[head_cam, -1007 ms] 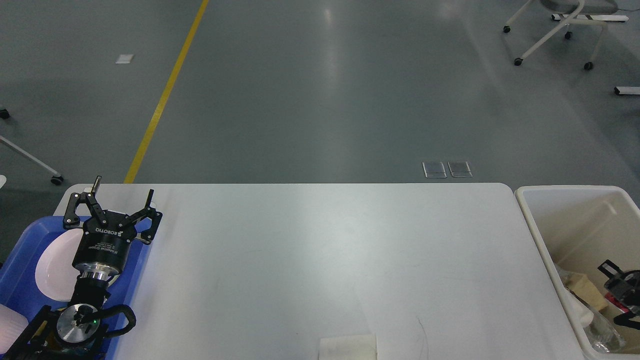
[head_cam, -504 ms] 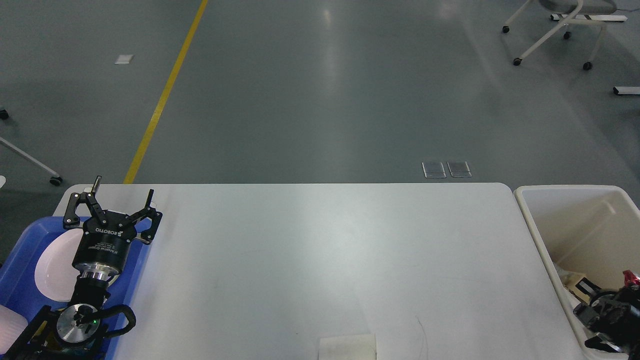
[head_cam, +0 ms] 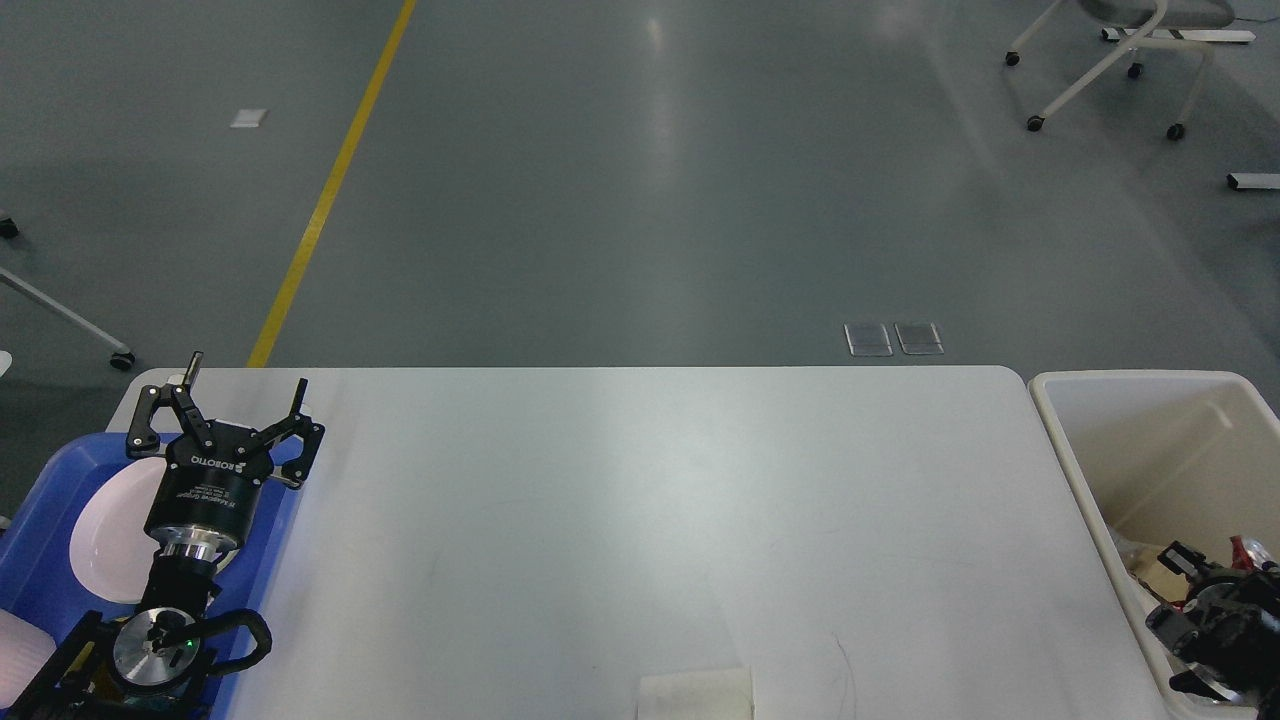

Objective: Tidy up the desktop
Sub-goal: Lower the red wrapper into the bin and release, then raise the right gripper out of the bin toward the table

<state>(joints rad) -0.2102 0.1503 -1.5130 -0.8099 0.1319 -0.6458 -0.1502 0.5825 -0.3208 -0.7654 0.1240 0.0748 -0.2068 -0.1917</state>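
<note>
The white desktop [head_cam: 640, 520] fills the lower half of the head view. A pale folded paper or cloth [head_cam: 695, 695] lies at its front edge. My left gripper [head_cam: 243, 385] is open and empty, held over the far left of the desktop above the blue tray [head_cam: 40, 590], which holds a white plate [head_cam: 105, 545]. My right gripper [head_cam: 1210, 570] sits low inside the cream bin [head_cam: 1060, 440] at the right, among trash. It is dark and partly cut off, with something red beside it; its fingers cannot be told apart.
The cream bin stands just off the desktop's right edge and holds paper and plastic scraps [head_cam: 1145, 565]. A wheeled chair base [head_cam: 1110, 70] stands far right on the grey floor. A yellow floor line [head_cam: 330, 180] runs behind the table.
My right gripper dropped lower in the bin, then stayed at nearly the same place. The left arm has not moved.
</note>
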